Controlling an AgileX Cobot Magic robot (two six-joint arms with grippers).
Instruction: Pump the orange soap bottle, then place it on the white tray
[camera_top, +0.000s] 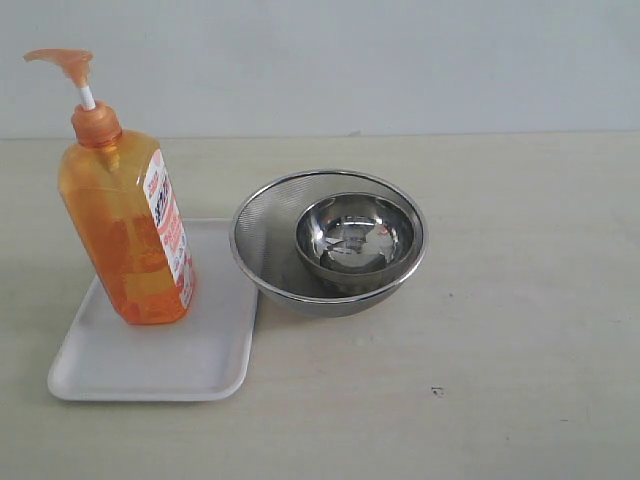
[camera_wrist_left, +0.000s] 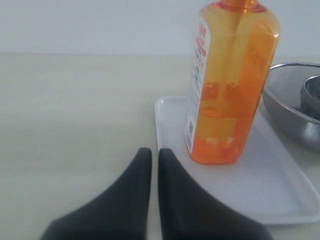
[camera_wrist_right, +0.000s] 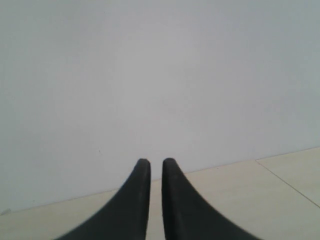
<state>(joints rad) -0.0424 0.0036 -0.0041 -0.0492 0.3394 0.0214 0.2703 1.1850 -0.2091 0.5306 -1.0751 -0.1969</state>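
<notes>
The orange soap bottle (camera_top: 125, 230) stands upright on the white tray (camera_top: 160, 360) at the left of the table, its pump head (camera_top: 65, 63) pointing left. The left wrist view shows the same bottle (camera_wrist_left: 230, 85) on the tray (camera_wrist_left: 280, 190), a short way beyond my left gripper (camera_wrist_left: 155, 151), whose black fingers are shut with nothing between them. My right gripper (camera_wrist_right: 156, 162) is also shut and empty, facing a bare wall and table edge. Neither gripper appears in the exterior view.
Right of the tray sits a steel mesh bowl (camera_top: 262, 235) with a smaller polished steel bowl (camera_top: 355, 238) inside it. The mesh bowl (camera_wrist_left: 285, 100) touches or nearly touches the tray's right rim. A small dark speck (camera_top: 436, 391) lies on the table.
</notes>
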